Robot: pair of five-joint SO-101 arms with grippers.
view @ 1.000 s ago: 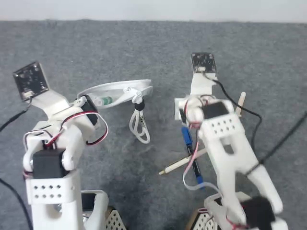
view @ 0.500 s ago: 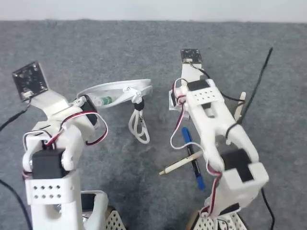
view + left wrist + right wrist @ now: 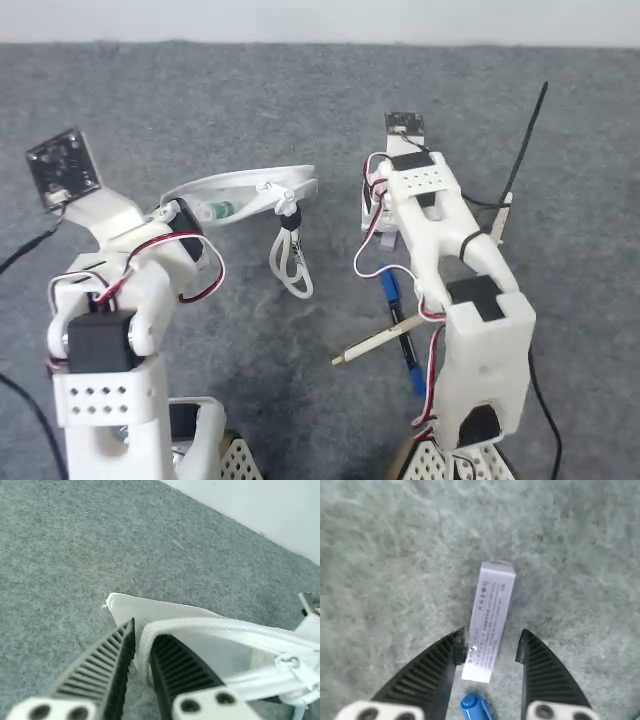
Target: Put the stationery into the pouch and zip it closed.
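Right gripper (image 3: 491,644), spread, is straddling the white box (image 3: 491,611) lying twelve-to-six along its reach; left gripper (image 3: 142,632) is pinching the pouch (image 3: 200,622)

Unfolded the right arm (image 3: 440,230) toward 12 o'clock, with the elbow block brought up from the 5 o'clock edge to above the blue pen (image 3: 390,285). Shifted the wrist toward 10 o'clock, then back slightly toward 4 o'clock. Flung the black cable (image 3: 525,140) up toward 1 o'clock. Ended with the right pincer (image 3: 491,639) spread, one finger on either side of the white box (image 3: 492,610).
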